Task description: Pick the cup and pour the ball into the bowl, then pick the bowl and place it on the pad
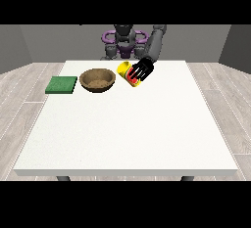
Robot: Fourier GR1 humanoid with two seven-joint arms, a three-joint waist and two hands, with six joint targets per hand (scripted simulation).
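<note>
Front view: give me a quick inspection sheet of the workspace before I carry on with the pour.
Surface: white table, large bare area toward the camera.
Job's things: yellow cup tilted toward the brown bowl, in the hand's grasp; bowl upright beside it; green pad flat beyond the bowl, at the view's left. Ball not visible.
Clutter: nothing seen.
Hands: hand at the view's right has its fingers curled round the cup; the other hand is not in view.
Cables: nothing seen.
Surroundings: wood-look floor and grey walls.
</note>
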